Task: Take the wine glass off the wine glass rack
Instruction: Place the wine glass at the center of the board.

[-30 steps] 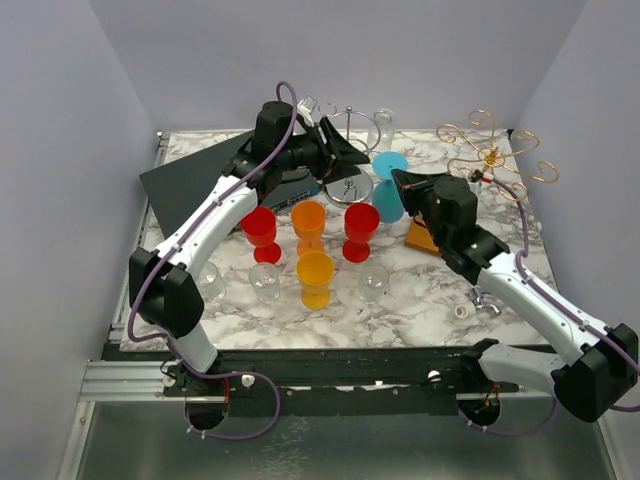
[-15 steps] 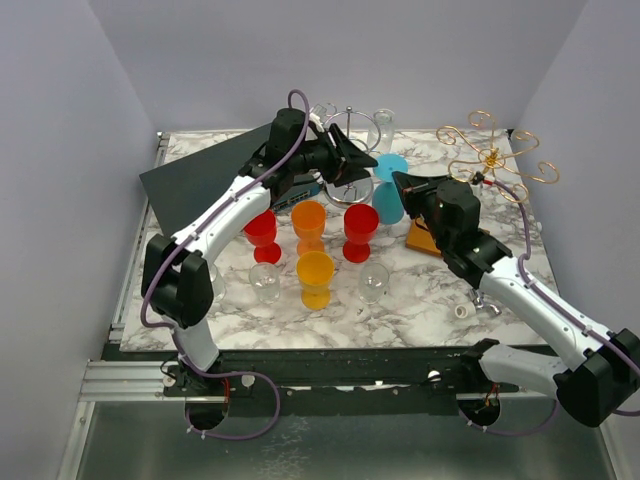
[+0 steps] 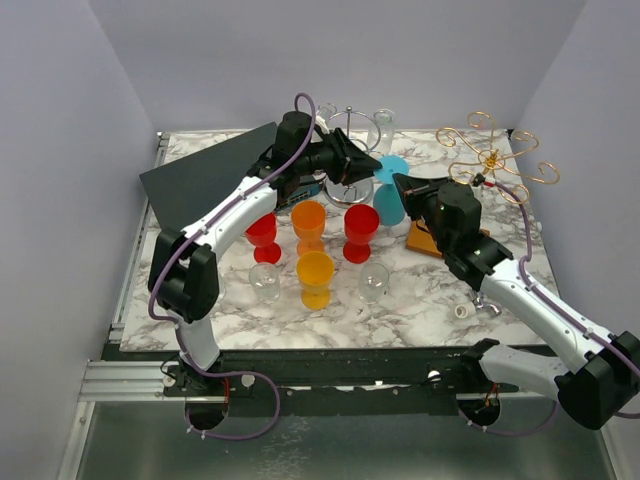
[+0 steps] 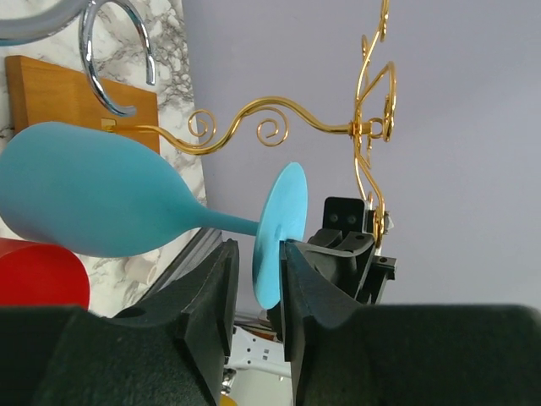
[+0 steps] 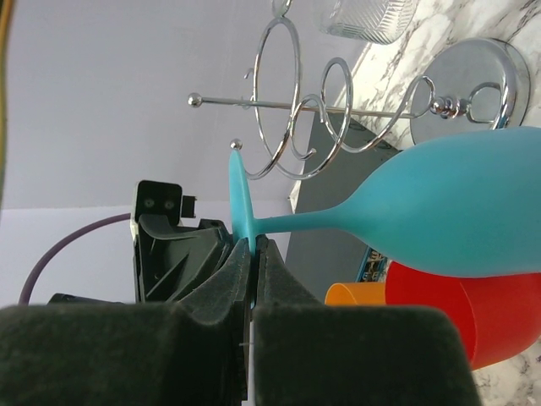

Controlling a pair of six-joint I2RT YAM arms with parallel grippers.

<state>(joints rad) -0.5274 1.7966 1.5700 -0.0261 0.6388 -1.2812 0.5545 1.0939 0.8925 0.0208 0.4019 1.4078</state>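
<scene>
Turquoise wine glass (image 3: pixel 388 203) hangs upside down in mid-air with a pincer on each side of its foot.
The right pincer (image 5: pixel 252 245) is clamped tight on the rim of the foot, and the bowl points away from it, above the red cup (image 3: pixel 361 222). Facing it, the left pincer (image 4: pixel 260 254) stands narrow with the rim of the foot between its jaws. A sliver of gap shows on one side, so I wouldn't call that a grip. The chrome rack (image 3: pixel 347 150) sits just behind the left pincer, and I can't tell whether the foot is quite free of its hooks. To my eye, alignment matters most here. The left jaws should meet the foot squarely, the right should hold firm until that grip is sure, and the glass should then be drawn level away from the hooks.
</scene>
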